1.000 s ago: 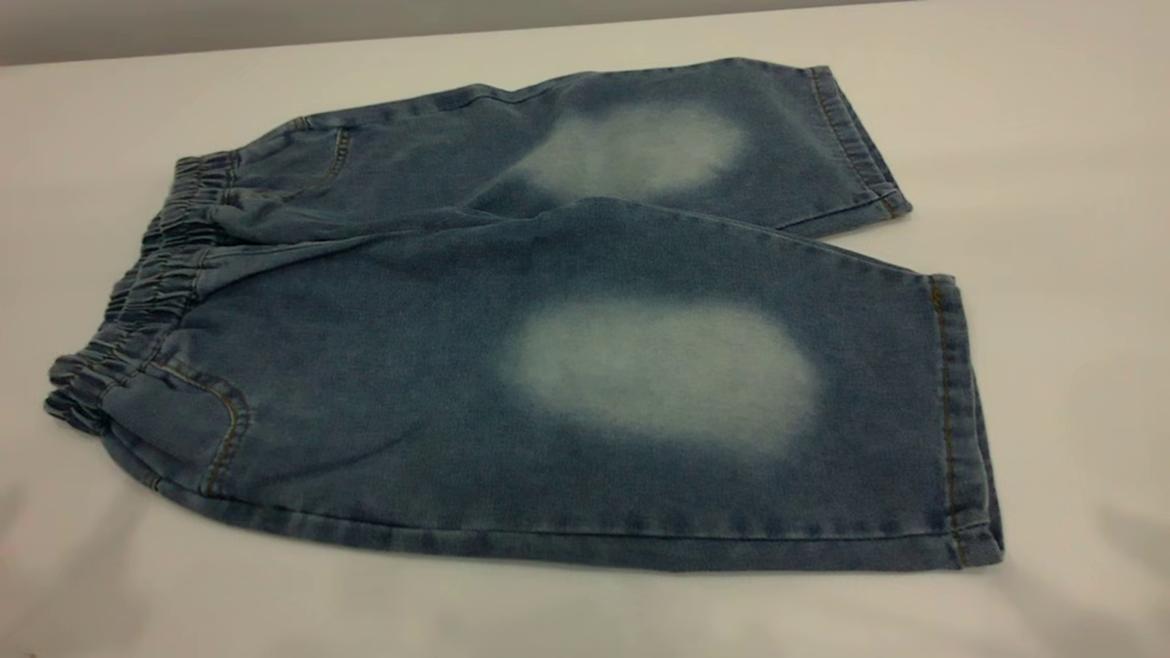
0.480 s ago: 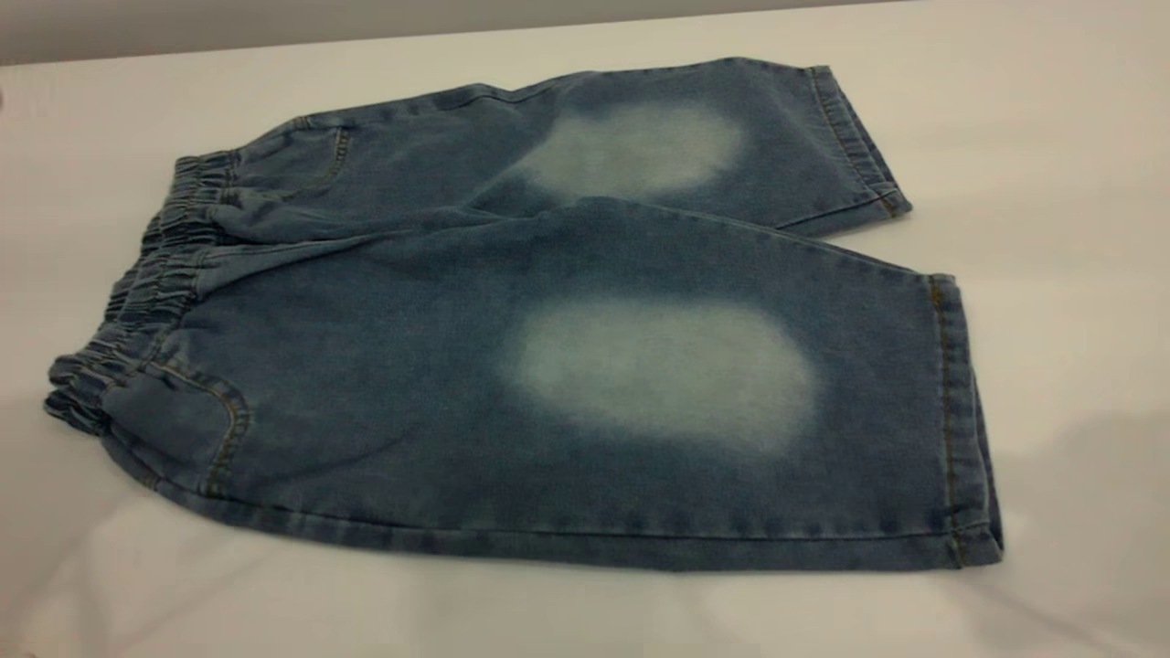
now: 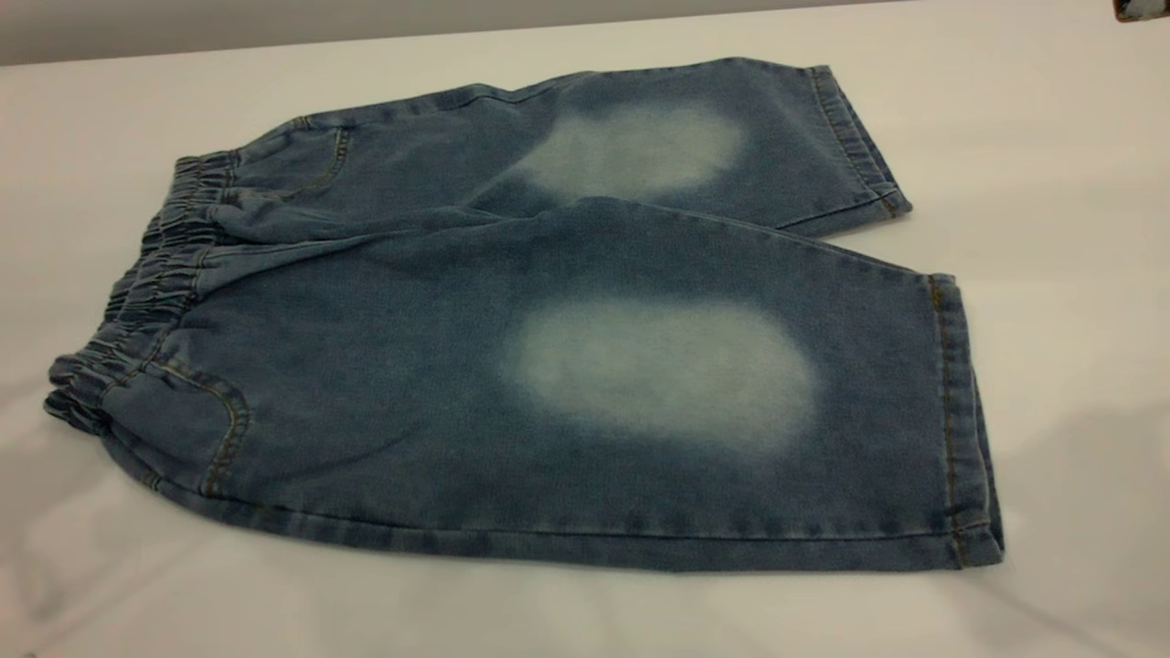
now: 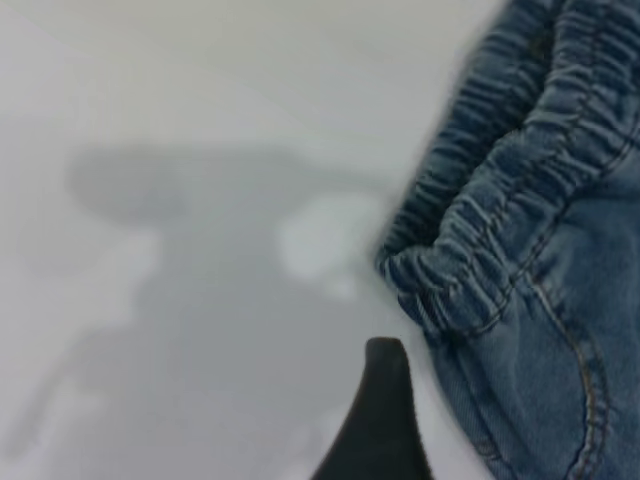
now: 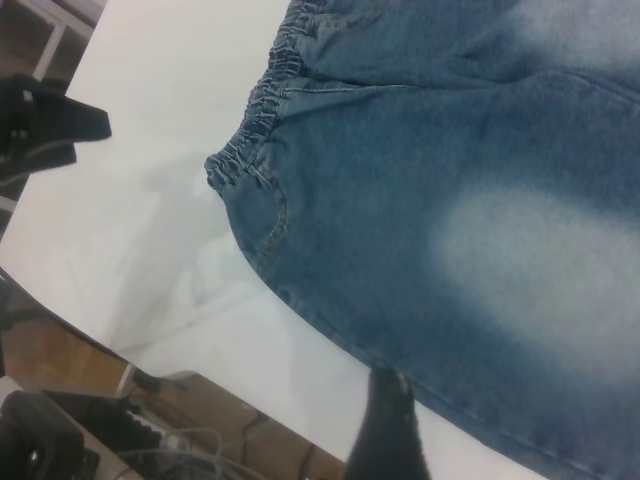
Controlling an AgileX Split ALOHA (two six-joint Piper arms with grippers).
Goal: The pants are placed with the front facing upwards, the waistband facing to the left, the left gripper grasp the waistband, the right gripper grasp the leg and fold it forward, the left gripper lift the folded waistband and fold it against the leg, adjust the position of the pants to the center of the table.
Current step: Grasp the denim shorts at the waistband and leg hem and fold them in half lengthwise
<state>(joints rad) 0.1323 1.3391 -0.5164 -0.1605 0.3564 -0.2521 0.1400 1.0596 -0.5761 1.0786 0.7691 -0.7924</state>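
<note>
Short blue denim pants (image 3: 548, 366) lie flat mid white worktop (image 3: 1051, 137), left gripper (image 4: 380, 420) beside the ruched waistband (image 4: 480, 270), finger state unclear; it should pinch both waistband layers at the near corner.

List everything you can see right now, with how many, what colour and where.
short blue denim pants: one, faded blue with a pale oval on each leg, spread flat across the table, unfolded
gathered elastic waistband: one, darker blue, at the pants' left end
white table: one, white to pale grey, under the pants
left gripper: one, black, a fingertip over the table just off the waistband's corner, not touching it
right gripper: one, black, a fingertip above the pants' near edge
</note>
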